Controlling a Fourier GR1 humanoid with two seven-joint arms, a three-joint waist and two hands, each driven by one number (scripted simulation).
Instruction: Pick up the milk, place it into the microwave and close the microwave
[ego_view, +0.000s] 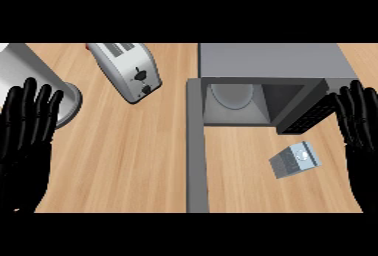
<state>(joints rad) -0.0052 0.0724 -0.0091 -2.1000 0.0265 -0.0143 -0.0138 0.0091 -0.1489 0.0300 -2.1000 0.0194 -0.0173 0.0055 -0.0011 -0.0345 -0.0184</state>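
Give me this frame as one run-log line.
milk carton: on counter, untouched | microwave: door open | left hand: open, resting | right hand: open, near carton

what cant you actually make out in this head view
- Microwave interior: only the front of the cavity and part of the turntable plate show; its own roof hides the rest.
- Milk carton: its label is too small to read.
- Metal appliance at upper left: cut off by the view's edge, so its kind is unclear.
- Left robot hand and right robot hand: partly cut by the side edges.
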